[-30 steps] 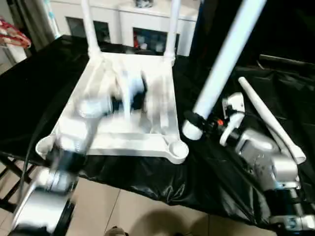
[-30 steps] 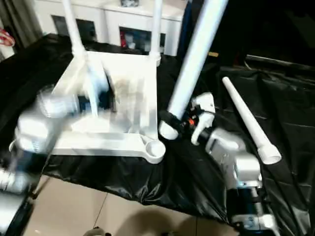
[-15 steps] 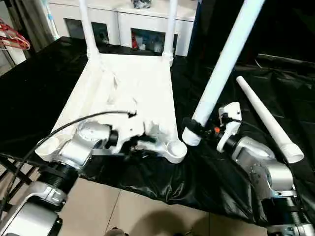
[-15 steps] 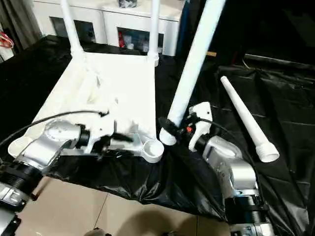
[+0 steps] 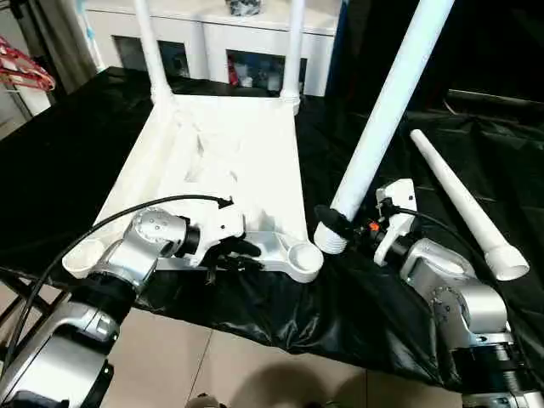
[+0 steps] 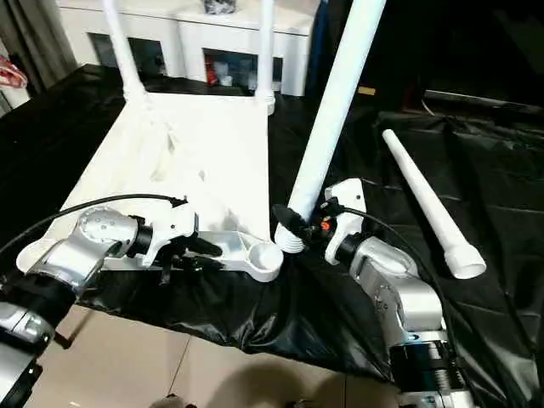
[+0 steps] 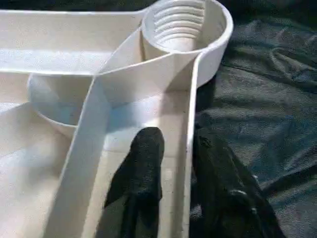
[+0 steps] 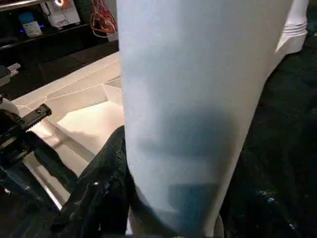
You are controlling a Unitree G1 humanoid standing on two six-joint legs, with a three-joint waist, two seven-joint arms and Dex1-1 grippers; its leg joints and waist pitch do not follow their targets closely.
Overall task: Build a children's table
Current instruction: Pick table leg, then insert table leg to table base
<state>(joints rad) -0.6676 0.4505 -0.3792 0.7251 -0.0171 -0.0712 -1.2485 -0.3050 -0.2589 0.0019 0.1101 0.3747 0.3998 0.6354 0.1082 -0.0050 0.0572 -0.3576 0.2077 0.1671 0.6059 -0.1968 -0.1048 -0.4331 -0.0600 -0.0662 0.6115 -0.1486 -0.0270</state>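
Two legs (image 5: 155, 51) upright on inverted white tabletop (image 5: 229, 153).

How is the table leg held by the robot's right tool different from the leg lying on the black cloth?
The held leg stands nearly upright, tilted, its wide end low beside the tabletop's near corner; the loose leg lies flat. The right tool clamps the held leg; nothing touches the loose leg. Both are white, round and tapered.
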